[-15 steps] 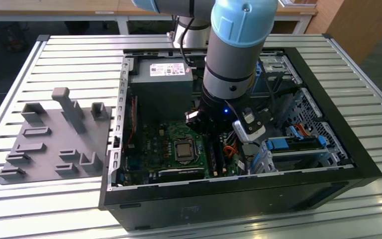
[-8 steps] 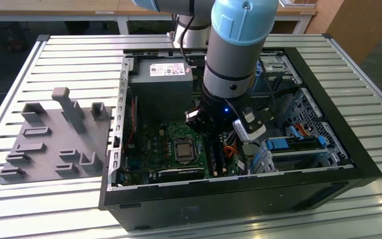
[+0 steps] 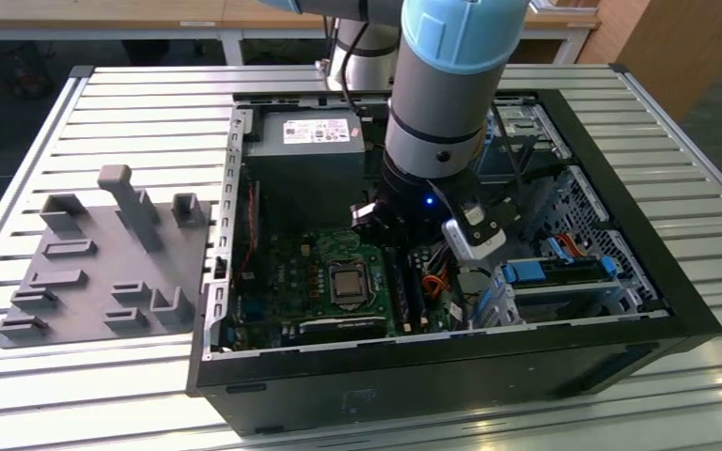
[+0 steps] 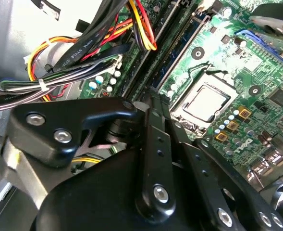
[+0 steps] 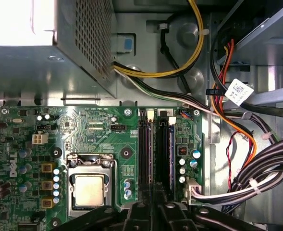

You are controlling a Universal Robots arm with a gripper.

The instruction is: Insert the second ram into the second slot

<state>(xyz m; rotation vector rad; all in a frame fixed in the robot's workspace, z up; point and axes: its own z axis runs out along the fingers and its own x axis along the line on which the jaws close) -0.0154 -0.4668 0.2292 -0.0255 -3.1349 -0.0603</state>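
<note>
Bright overhead light glares on the metal case wall (nearly white), while the close hand blurs dark.

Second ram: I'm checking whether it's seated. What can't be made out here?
1. First wrist view: the gripper covers the near ends of the memory slots.
2. Both wrist views: whether the second ram sits in a slot, since the slots are dark and seen edge-on.
3. Exterior view: the arm hides most of the gripper.
</note>
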